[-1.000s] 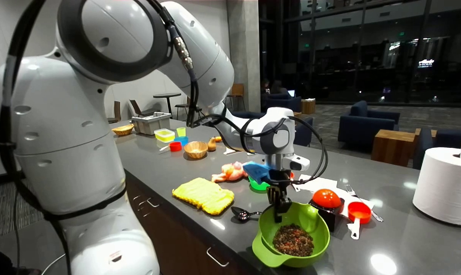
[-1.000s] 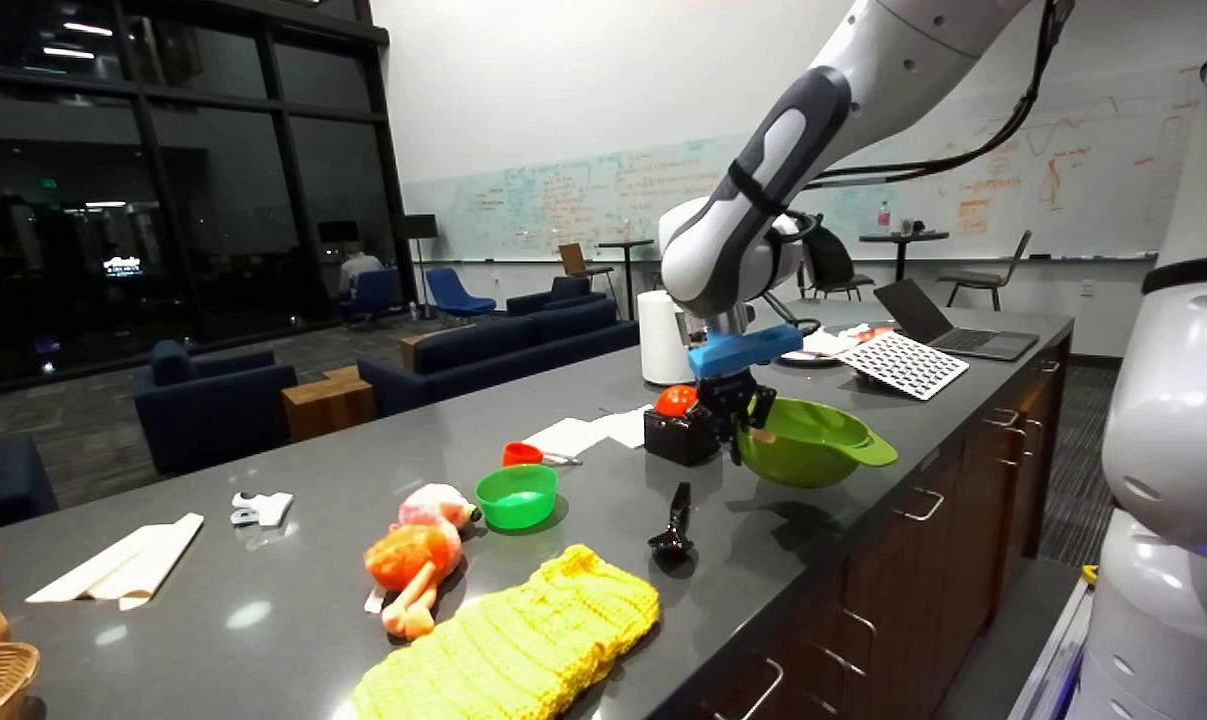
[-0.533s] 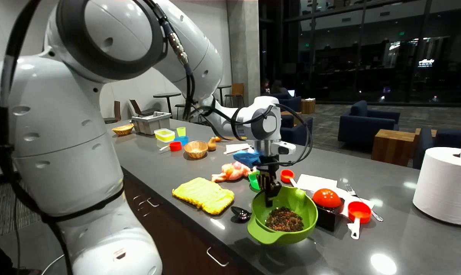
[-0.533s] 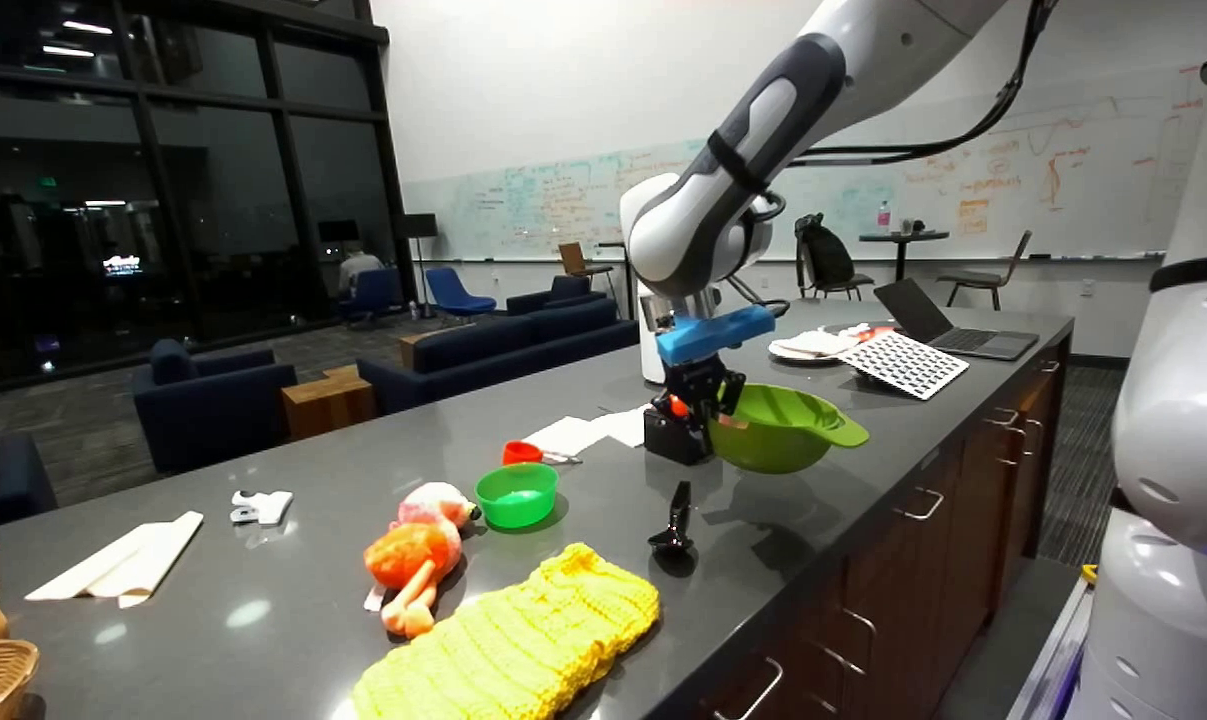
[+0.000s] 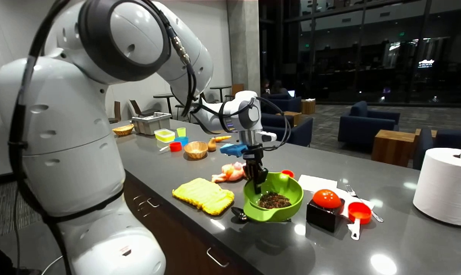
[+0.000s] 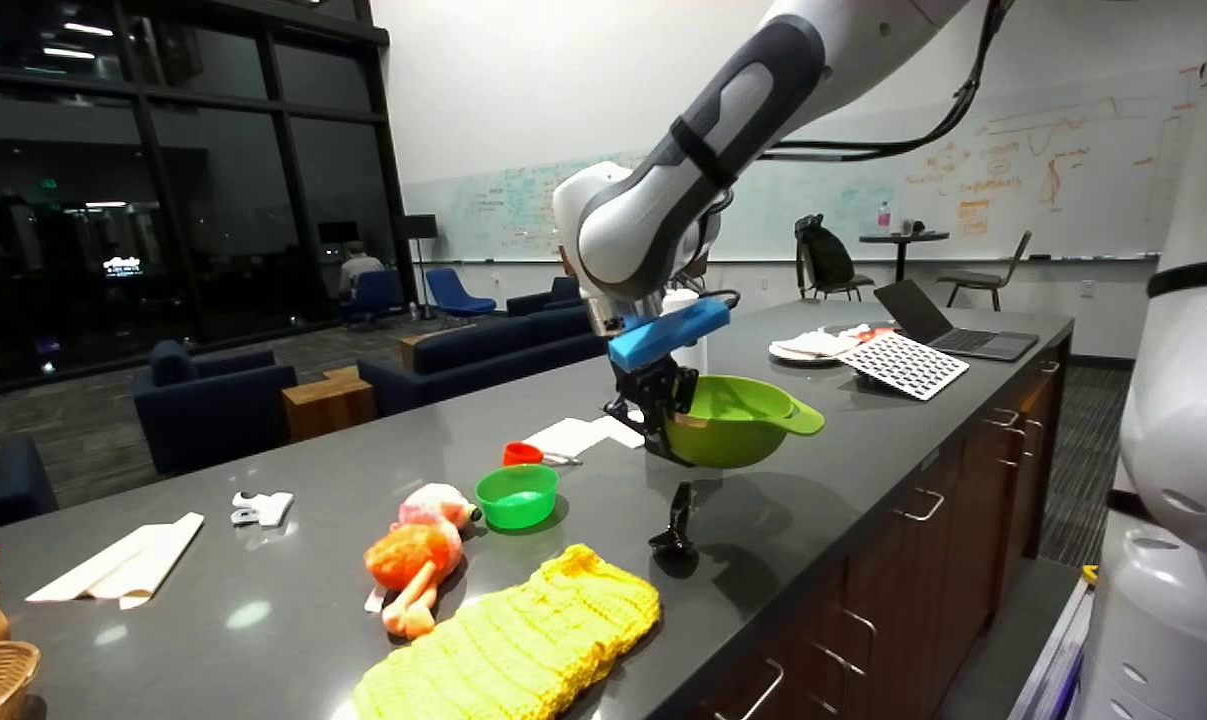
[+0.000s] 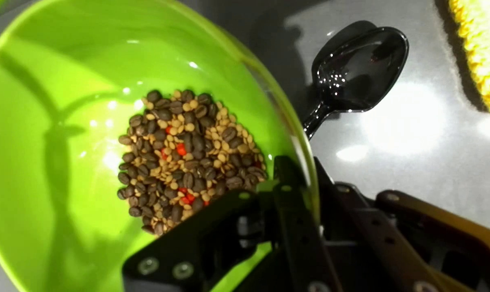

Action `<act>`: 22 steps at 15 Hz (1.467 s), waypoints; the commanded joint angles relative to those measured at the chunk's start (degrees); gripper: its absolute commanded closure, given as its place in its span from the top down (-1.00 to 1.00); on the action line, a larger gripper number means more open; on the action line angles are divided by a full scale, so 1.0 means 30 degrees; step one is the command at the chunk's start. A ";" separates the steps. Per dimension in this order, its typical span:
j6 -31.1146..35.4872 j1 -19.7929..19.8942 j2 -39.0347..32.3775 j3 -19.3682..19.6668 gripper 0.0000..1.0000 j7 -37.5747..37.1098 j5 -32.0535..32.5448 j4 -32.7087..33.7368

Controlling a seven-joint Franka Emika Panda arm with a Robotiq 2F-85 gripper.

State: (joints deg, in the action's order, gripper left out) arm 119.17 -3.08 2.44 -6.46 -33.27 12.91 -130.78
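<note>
Centrally: gripper (image 7: 301, 167), nearly closed, clasping the side wall of a large green bowl (image 6: 733, 445) held above the counter (image 6: 603, 510) near its drawer-side edge. Handling (inferred): probably light, stiff, rather slippery; loose beans (image 7: 198, 146) may shift, favouring a deep hold below the rim.

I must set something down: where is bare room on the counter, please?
Free: between the fork and paper roll; between the round basket and plush toy. Crowded: around the held green bowl, with black spoon, yellow cloth and small green dish.
</note>
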 commanded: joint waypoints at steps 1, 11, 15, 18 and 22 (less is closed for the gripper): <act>-0.0831 -0.0596 -0.1280 -0.0344 -0.94 -0.0648 0.1505 0.1352; -0.0729 -0.2220 -0.5039 -0.0092 -0.94 -0.0071 0.2461 0.4824; -0.0385 -0.2524 -0.6095 0.0127 -0.94 0.0453 0.2176 0.5991; -0.0175 -0.2513 -0.6746 0.0390 -0.94 0.1012 0.1978 0.6595; 0.0177 -0.2399 -0.7528 0.0837 -0.94 0.1787 0.1673 0.7143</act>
State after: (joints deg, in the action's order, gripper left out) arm 119.59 -9.76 -18.72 -5.41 -30.25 18.80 -111.46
